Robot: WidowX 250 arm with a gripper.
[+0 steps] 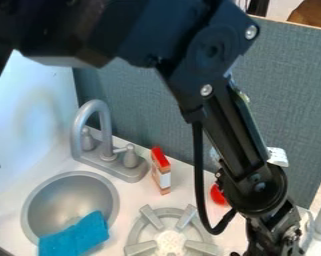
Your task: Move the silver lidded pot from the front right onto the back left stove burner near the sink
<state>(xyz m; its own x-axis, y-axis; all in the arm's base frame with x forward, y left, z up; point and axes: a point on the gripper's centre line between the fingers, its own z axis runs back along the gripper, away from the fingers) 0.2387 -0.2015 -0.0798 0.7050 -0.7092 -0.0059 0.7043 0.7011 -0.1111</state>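
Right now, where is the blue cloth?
In the camera view, the blue cloth lies at the lower left, over the near edge of the round sink, just left of the stove burner.

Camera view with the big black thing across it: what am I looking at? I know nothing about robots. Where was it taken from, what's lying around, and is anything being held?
The black machine is a robot arm. It comes in from the upper left and slants down to its claw at the lower right. A fixed camera looks down at a slant on a toy kitchen counter. At left are a round sink and a grey faucet. A blue cloth lies partly in the sink, over its rim. Right of the faucet stands a small red-topped carton; nearer the camera is a stove burner. Something red sits partly hidden behind the arm. I can't tell whether the claw holds anything.
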